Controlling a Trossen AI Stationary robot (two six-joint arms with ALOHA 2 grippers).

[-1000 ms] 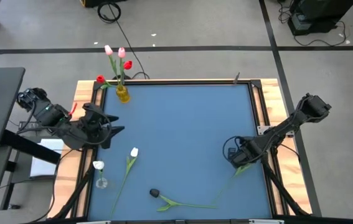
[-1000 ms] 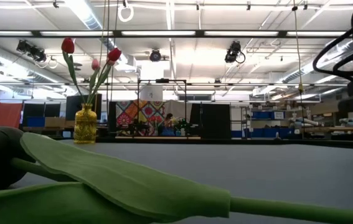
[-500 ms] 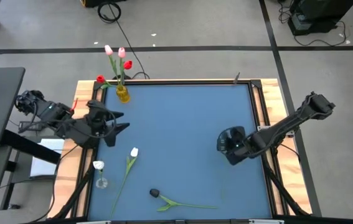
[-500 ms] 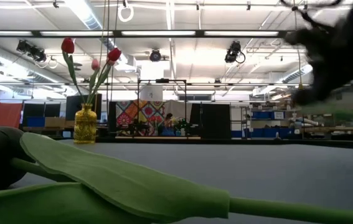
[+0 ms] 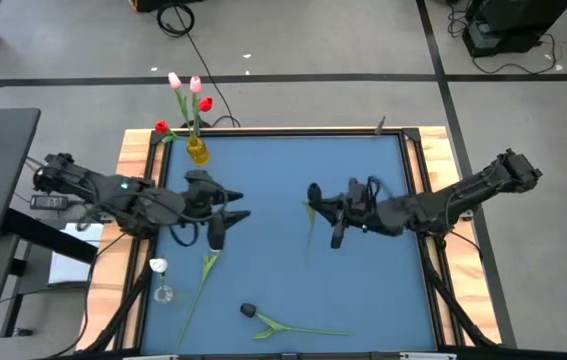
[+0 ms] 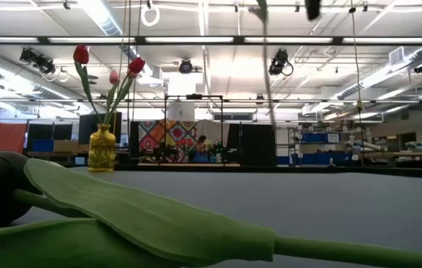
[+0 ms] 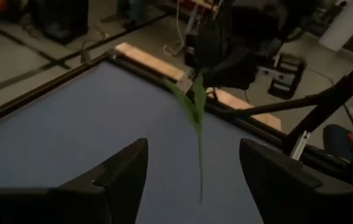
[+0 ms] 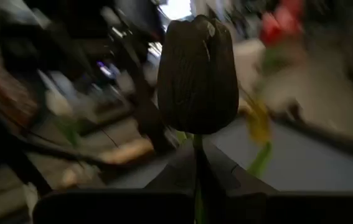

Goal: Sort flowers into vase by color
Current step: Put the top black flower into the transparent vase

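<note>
My right gripper [image 5: 331,212] is above the middle of the blue table and is shut on a black tulip, whose bud [image 8: 198,74] stands right in front of the wrist camera. Its green stem [image 7: 199,143] and leaf hang below and show as a thin upright line [image 6: 268,82] in the low view. My left gripper [image 5: 233,208] is open and hovers left of centre, facing the held flower. A yellow vase [image 5: 197,151] at the far-left corner holds pink and red tulips. A second black tulip [image 5: 249,311] lies along the near edge. A white tulip's stem [image 5: 201,275] lies by the left gripper. My right gripper pinches the black tulip's stem [image 8: 197,155] just below the bud, between its two shut fingers. The fingers come level from the table's right side and lie across the stem. The flower is lifted clear, bud up, and the long stem hangs free below the fingers.
A small clear vase [image 5: 163,292] with a white flower stands at the near-left edge. A red flower [image 5: 161,127] leans out over the wooden frame from the yellow vase. The lying tulip's leaf [image 6: 144,216] fills the low view's foreground. Wooden rails frame the table.
My right gripper has lifted the black tulip off the table near the right edge and carried it up and left toward the centre, so its stem now hangs free. My left gripper has swung from the left edge toward the centre, over the white tulip's head.
</note>
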